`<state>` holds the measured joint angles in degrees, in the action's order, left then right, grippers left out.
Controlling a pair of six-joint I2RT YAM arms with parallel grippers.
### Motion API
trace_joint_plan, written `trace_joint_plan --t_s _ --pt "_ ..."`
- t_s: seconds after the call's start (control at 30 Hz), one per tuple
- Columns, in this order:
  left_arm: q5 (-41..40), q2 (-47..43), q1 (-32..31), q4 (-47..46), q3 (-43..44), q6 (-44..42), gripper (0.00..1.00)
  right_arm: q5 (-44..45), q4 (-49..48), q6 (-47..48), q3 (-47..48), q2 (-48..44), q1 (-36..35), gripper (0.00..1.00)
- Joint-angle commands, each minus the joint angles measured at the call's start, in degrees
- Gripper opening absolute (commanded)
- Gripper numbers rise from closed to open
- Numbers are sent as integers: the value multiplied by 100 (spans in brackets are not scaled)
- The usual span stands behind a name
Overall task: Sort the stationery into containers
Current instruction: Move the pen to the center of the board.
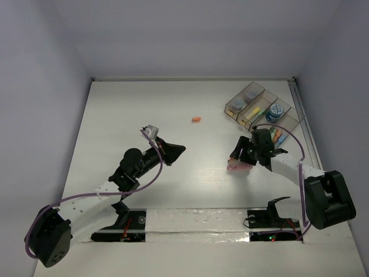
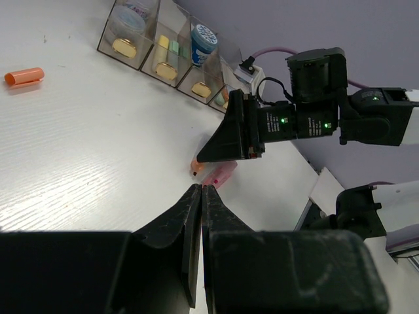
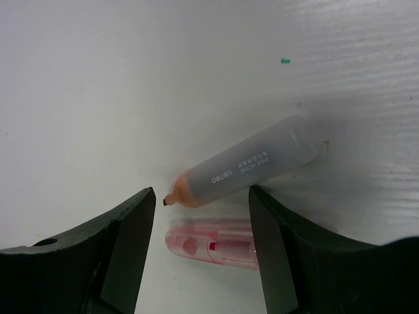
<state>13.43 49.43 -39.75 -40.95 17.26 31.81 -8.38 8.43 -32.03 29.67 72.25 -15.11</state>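
Observation:
My right gripper [image 1: 239, 163] is open, low over two highlighters on the table: an uncapped grey-bodied one with an orange tip [image 3: 245, 167] and a pink capped one [image 3: 213, 243] lying between my jaws. Both show in the left wrist view, orange tip [image 2: 195, 163] and pink cap [image 2: 219, 175]. A loose orange cap [image 1: 196, 119] lies mid-table. The four joined clear bins [image 1: 262, 109] stand at the back right, holding blue and grey rolls and coloured sticks. My left gripper [image 1: 182, 149] is shut and empty, held above the table's middle.
The right arm's body [image 2: 308, 118] hangs just beyond the two highlighters in the left wrist view. White walls close the table at the back and both sides. The arm bases and a taped strip run along the near edge.

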Motion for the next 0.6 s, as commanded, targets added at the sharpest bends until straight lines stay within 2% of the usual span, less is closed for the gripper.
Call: trace_joint_plan --t_s 0.0,0.23,0.57 --pt "19 -30 -24 -317 -12 -52 2 214 -262 -49 171 228 -79 65" --pt "10 -21 -24 -317 -12 -61 2 793 -412 21 539 913 -404 65" --pt "-86 -91 -24 -221 -12 -79 1 2279 598 434 2023 2521 -1520 50"
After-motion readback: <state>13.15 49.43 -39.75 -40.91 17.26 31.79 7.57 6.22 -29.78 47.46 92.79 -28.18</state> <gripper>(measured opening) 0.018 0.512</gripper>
